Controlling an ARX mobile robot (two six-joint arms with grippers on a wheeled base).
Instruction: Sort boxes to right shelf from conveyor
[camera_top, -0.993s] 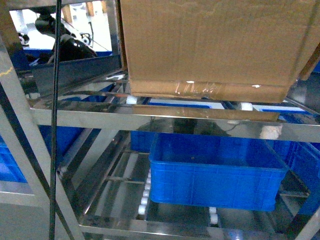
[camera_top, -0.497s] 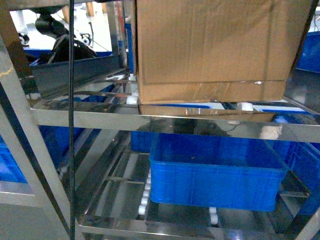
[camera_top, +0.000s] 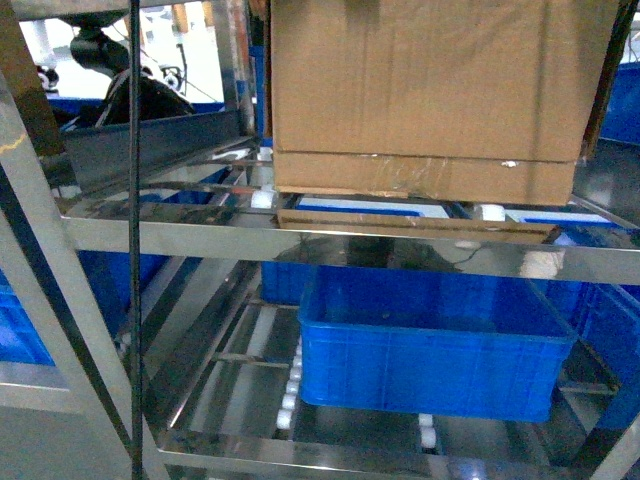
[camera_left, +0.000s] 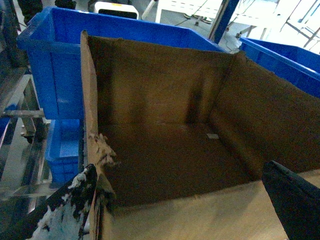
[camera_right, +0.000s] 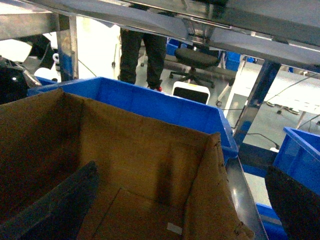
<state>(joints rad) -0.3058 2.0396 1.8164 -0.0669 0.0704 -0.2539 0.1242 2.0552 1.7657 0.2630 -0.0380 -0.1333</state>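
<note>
task status: the delivery leg is nearly complete. the right shelf (camera_top: 330, 235), a polished stainless rack of square tubes with sloped roller rails, fills the head view, and the cardboard box (camera_top: 430, 95) sits low over its upper tier, its taped bottom seam at or just above the white roller wheels (camera_top: 489, 212); contact cannot be confirmed from this angle. judged remaining: set the box fully down, release, withdraw. the conveyor is not in view.

materials, largest first: the shelf is mirror-bright metal, hard-edged. the box is brown corrugated board, matte, open-topped, empty inside, with a ragged torn rim (camera_left: 102, 150) and glossy clear tape below. a blue plastic crate (camera_top: 430, 345), ribbed and rigid, rests on the lower tier.

the left end effector (camera_left: 75, 210) is spread wide open at the near left box wall, one dark finger outside it. the right end effector (camera_right: 50, 205) shows a finger inside the box; its grip cannot be told.
</note>
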